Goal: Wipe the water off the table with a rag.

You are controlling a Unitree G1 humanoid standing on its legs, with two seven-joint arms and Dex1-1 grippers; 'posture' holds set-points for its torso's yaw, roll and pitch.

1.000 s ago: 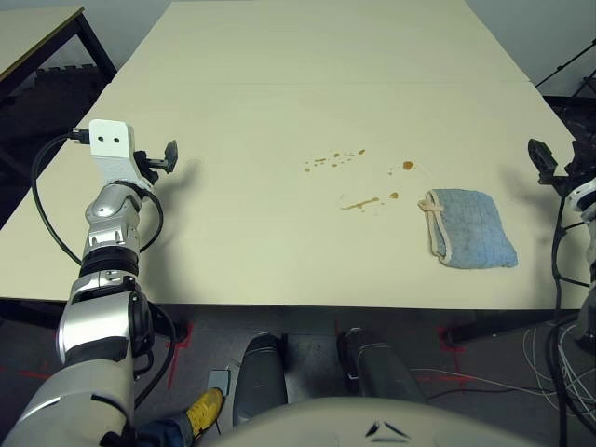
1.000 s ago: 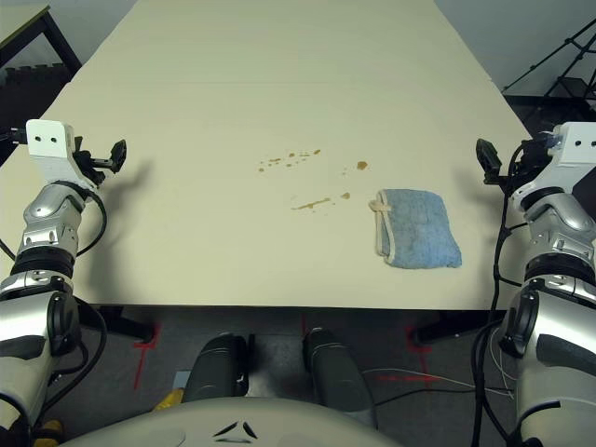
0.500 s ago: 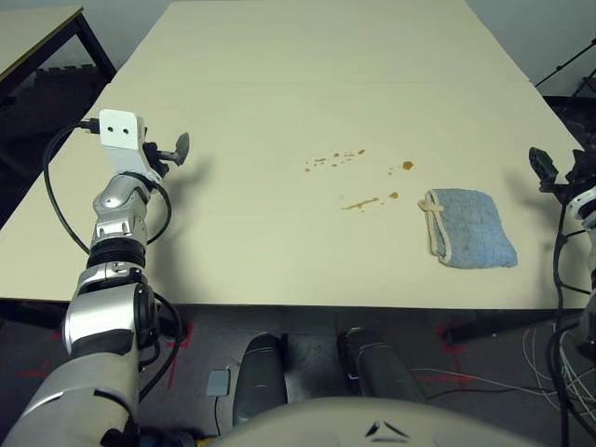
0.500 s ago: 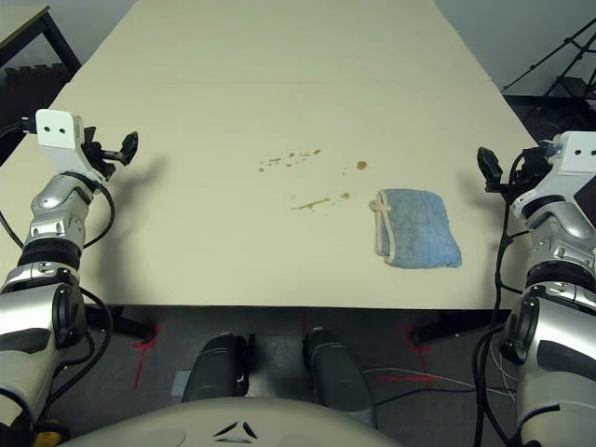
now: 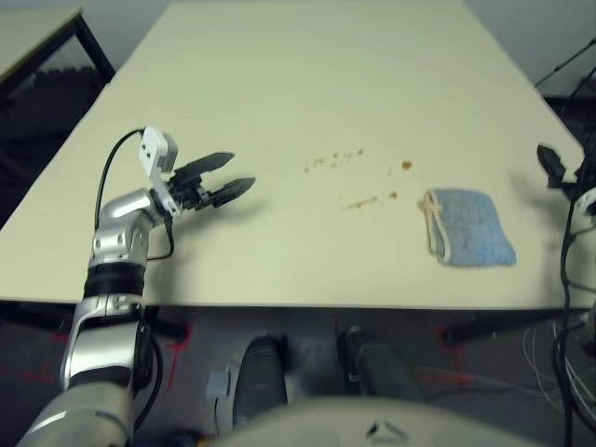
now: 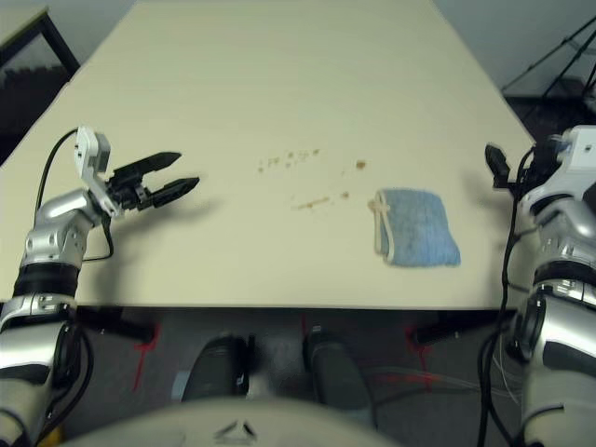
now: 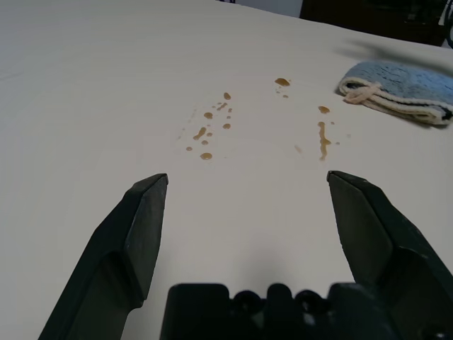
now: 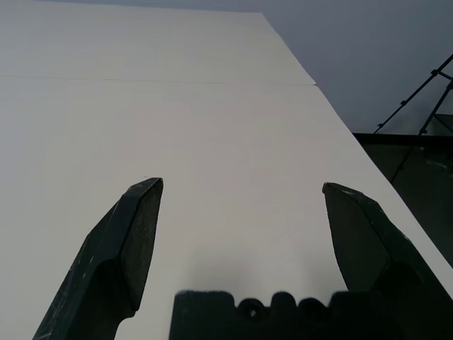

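The rag [image 5: 470,228], a folded blue-grey cloth with a cream hem, lies on the table [image 5: 298,56] toward the right front. Just left of it, the water [image 5: 361,202] is spread as small brownish drops and a thin streak; the left wrist view shows the same drops [image 7: 209,131] with the rag [image 7: 396,88] beyond them. My left gripper [image 5: 240,172] is open and low over the table's left side, pointing toward the drops, with nothing between its fingers. Open as well, my right gripper [image 6: 496,160] hovers at the table's right edge, beyond the rag, and holds nothing.
A smaller black-legged table [image 5: 37,33] stands off the far left corner. Black tripod legs [image 6: 559,65] rise beside the right edge, and cables [image 5: 559,363] lie on the floor there. A faint seam [image 8: 156,80] crosses the table top.
My left arm has swung inward and turned its gripper to point right across the table at the drops. The right gripper has barely shifted. Rag and water lie as before.
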